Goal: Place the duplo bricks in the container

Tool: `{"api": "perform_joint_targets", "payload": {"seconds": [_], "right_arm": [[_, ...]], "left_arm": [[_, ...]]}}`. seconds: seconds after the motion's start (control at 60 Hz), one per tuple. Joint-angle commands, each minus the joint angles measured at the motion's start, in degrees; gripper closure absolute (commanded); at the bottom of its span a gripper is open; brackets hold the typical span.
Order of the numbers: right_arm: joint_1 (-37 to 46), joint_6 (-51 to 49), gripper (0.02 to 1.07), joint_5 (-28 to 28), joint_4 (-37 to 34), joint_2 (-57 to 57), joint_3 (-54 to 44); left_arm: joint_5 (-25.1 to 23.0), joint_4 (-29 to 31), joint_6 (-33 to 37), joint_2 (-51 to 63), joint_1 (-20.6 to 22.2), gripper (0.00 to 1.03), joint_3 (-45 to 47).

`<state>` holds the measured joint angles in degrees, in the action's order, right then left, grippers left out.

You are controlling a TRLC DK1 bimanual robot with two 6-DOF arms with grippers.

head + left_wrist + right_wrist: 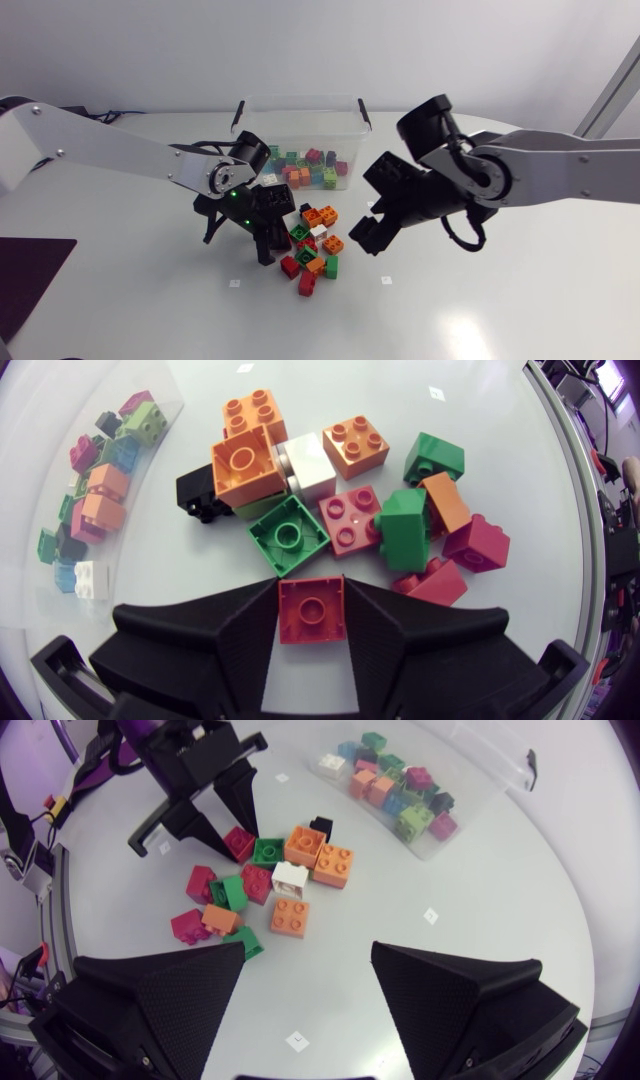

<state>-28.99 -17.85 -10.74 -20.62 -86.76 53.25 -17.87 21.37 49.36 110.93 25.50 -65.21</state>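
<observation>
While the left gripper (310, 592) was clamped on one red brick (310, 615), both fingers set flat against its opposite sides, the right gripper (308, 950) was held spread wide with nothing between its fingers.

Loose bricks outside the container (300, 100): 14 were tallied, gripped one included.
- 4 orange bricks (355, 445)
- 4 red or pink bricks (478, 542), counting the one in the clamp
- 4 green bricks (288, 535)
- 1 white brick (308, 460)
- 1 black brick (205, 492)

The same 14 were counted from the right wrist view.

All were found in one tight pile (315, 245) on the table (480, 300), just in front of the container. The gripped brick was located at the pile's edge, on the side nearest the left gripper, just beside a green one. Whether it was lifted off the tabletop could not be told.

Container: 1, clear, open-topped, at the far side of the table behind the pile. A mixed layer of bricks was seen inside it (orange, pink, green, blue, white, dark). An exact count could not be made.

Arms: 2. The left arm (110, 150) was seen at the left, gripper pointed down at the pile. The right arm (560, 165) was seen to the right of the pile, gripper above bare table, apart from every brick.
</observation>
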Motion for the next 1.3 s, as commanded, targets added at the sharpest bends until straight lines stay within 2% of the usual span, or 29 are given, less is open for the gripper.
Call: {"api": "perform_joint_targets", "payload": {"seconds": [0.0, 0.55, 0.95, 1.283], "right_arm": [[-1.50, 0.27, 0.16, 1.43, 0.85, -4.47, 2.03], [-3.00, 5.01, 0.16, 6.52, -2.67, -23.81, 21.36], [-2.74, 5.37, 0.16, 8.28, -3.28, -28.73, 24.53], [-2.30, 5.45, 0.16, 8.98, -3.37, -31.80, 26.73]], "left_arm": [[0.20, 1.40, 0.65, -1.95, -0.71, 0.76, -0.18], [0.11, 5.00, 0.29, -11.44, -2.91, 0.76, 0.87], [0.11, 5.62, 0.21, -14.61, -3.44, 0.76, 2.37], [-0.33, 8.52, 0.21, -20.85, -4.40, 0.76, 2.10]]}}
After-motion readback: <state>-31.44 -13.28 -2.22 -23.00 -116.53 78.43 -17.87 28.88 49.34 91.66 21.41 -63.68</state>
